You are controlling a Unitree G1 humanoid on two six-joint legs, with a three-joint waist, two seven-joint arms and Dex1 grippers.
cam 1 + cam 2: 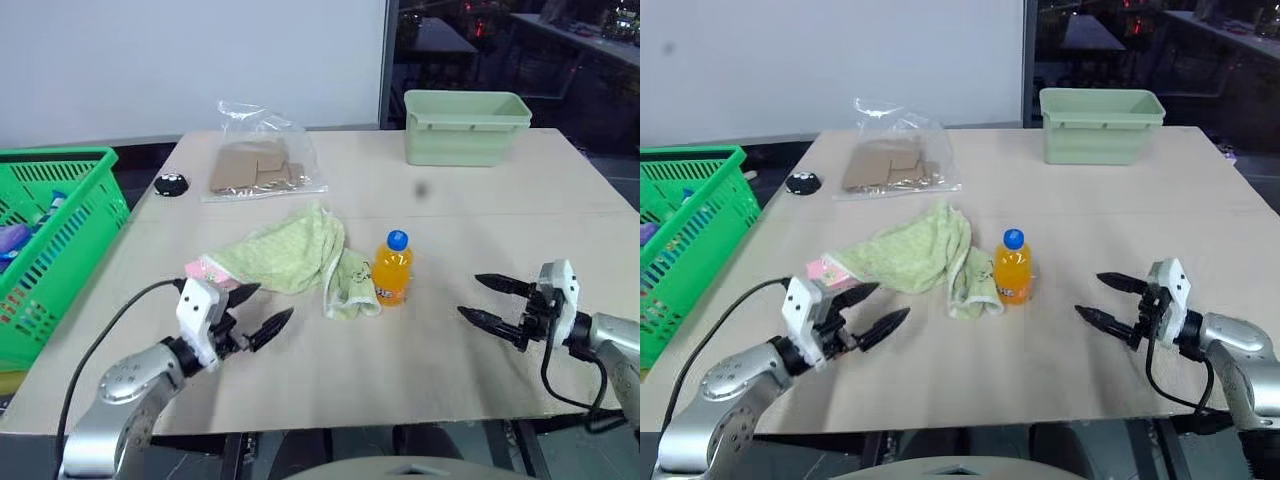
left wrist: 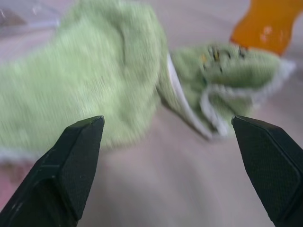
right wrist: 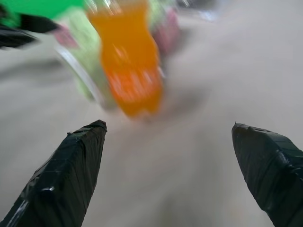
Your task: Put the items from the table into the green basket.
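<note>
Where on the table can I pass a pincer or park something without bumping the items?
Free: the broad strip of table between the bottle and the pale tub, and the near edge between the left pincer and right pincer. Crowded: towel, bottle and pink box bunch together mid-table.

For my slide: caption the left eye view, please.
Open tools flank towel and soda bottle.

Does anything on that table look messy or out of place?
Only mildly: the pale green towel lies crumpled, draped over one end of a pink box, its corner touching the upright orange bottle. Nothing looks spilled or broken.
</note>
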